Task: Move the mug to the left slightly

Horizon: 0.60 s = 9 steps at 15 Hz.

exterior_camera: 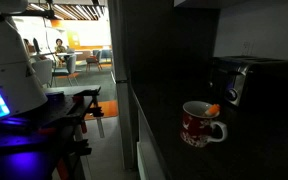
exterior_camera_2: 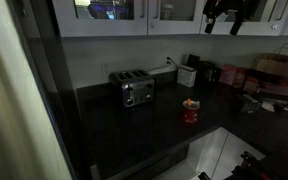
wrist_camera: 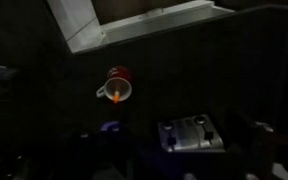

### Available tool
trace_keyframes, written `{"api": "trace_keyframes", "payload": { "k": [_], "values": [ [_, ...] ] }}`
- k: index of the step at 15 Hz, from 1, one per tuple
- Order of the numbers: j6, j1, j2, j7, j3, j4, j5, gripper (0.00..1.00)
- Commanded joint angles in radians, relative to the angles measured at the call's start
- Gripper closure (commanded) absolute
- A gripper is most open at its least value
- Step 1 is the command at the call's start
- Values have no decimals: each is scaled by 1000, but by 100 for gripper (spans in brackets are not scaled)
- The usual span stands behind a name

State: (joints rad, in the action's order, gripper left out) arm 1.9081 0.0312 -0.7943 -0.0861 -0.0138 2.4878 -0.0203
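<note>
The small red mug [exterior_camera_2: 190,110] with a white rim and handle stands upright on the dark counter [exterior_camera_2: 114,135]. It also shows in an exterior view [exterior_camera: 202,124] and in the wrist view [wrist_camera: 117,86], with an orange bit at its rim. My gripper [exterior_camera_2: 222,20] hangs high above the counter, near the upper cabinets, well above and to the right of the mug. Its fingers look spread and hold nothing. In the wrist view only faint fingertips [wrist_camera: 219,176] show at the bottom edge.
A silver four-slot toaster [exterior_camera_2: 136,90] stands on the counter beside the mug; it also shows in the wrist view [wrist_camera: 191,135] and, dark and boxy, in an exterior view [exterior_camera: 239,75]. A white holder [exterior_camera_2: 187,76], jars and bags [exterior_camera_2: 279,70] line the back right. The scene is very dark.
</note>
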Motion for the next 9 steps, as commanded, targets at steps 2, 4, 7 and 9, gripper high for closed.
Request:
{"api": "trace_keyframes", "payload": {
  "k": [2,4,7,9],
  "values": [
    [-2,5,1,3,4,-2,-3,0],
    [-2,5,1,3,4,-2,-3,0],
    [-2,5,1,3,4,-2,-3,0],
    [38,0,27,16,-10,9,-17,0]
  ]
}}
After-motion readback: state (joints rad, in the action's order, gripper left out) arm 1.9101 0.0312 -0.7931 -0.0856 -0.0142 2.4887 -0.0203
